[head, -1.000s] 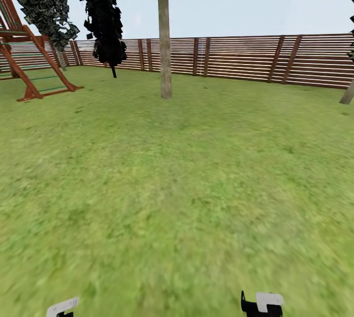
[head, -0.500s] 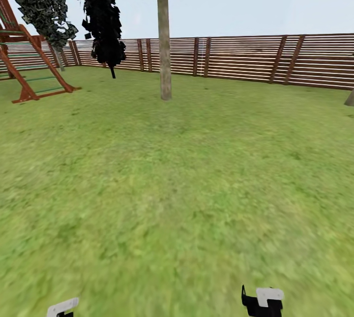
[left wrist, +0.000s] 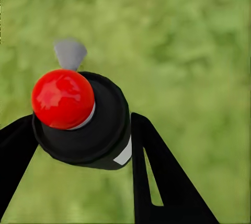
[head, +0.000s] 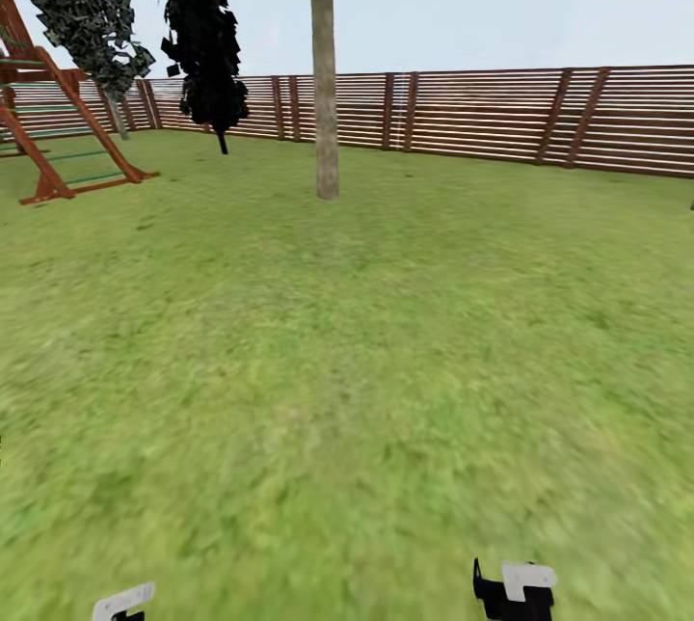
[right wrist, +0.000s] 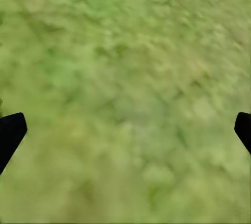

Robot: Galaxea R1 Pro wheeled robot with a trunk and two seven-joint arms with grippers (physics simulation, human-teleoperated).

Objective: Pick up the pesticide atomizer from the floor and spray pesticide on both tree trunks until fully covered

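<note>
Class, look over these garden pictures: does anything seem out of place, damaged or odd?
One narrow tree by the fence renders almost pure black, unlike the mottled green crowns beside it. The left hand grips a dark, red-knobbed container above the lawn. Nothing else stands out.

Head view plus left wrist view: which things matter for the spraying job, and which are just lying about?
Job:
- pale tree trunk
- dark red-knobbed spray bottle, likely the atomizer, in the left gripper

Lying about:
- wooden play frame
- dark columnar tree
- slat fence
</note>
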